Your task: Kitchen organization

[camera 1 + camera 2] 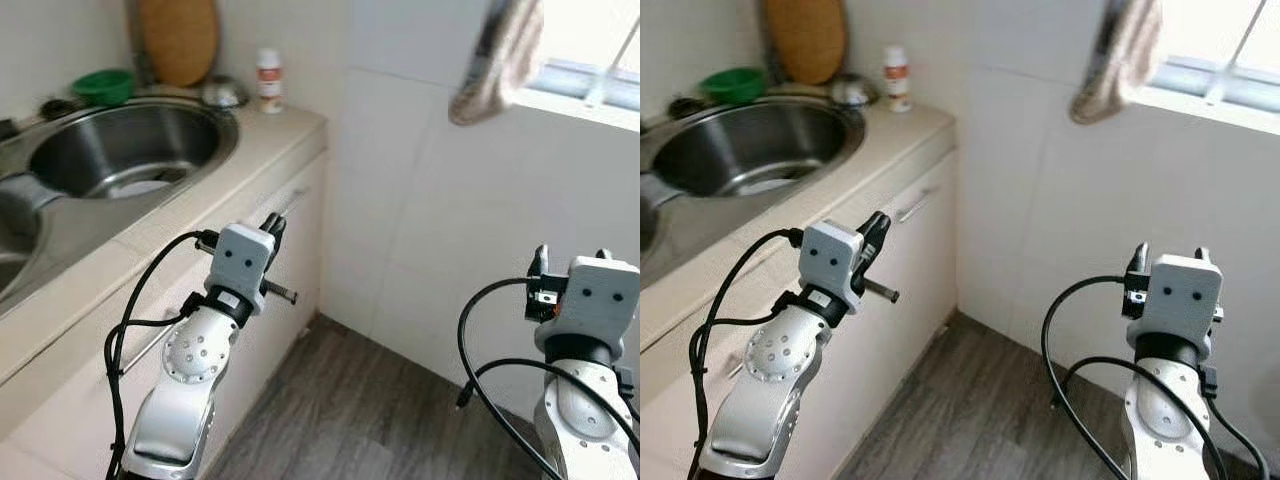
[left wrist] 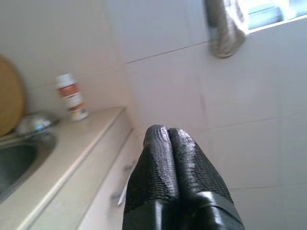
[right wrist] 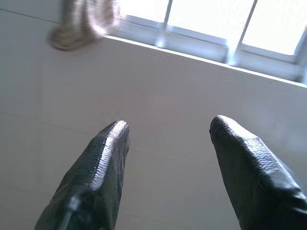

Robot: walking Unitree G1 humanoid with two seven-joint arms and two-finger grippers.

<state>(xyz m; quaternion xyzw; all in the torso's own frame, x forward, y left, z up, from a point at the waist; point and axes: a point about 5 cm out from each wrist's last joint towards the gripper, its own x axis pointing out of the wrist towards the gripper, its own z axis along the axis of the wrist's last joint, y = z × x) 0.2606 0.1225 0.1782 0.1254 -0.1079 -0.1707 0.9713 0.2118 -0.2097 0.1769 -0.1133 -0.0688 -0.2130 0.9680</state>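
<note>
- Left gripper (image 2: 168,136) is raised beside the counter edge, level with the cabinet front; fingers are pressed together, nothing held.
- Right gripper (image 3: 168,132) is raised well clear of the counter and aimed at the tiled wall below the window; fingers are spread apart, nothing between them.
- Counter (image 1: 262,140) is on the robot's left. Steel sink (image 1: 120,145) is set into it.
- Things likely to be organised are grouped at the back of the counter: white bottle with red label (image 1: 268,80) against the wall, small metal bowl (image 1: 222,93) just beside it, green bowl (image 1: 104,86) behind the sink rim, wooden board (image 1: 180,38) leaning upright on the wall.
- A cloth (image 1: 490,60) hangs near the window, apart from the counter.
- Judged step: approach, no target engaged yet. Both grippers are far from every item.
- To be done well: body should be turned toward the counter first, so the items sit ahead rather than off to the left.
- Left fingers need to be opened before any reach.
- Bottle is judged the easiest first pick: upright, free on its near side. A side grasp at mid-height is suggested.
- Risk: bottle is tall and narrow, so it may be tipped by a glancing finger; the metal bowl next to it may be knocked.
</note>
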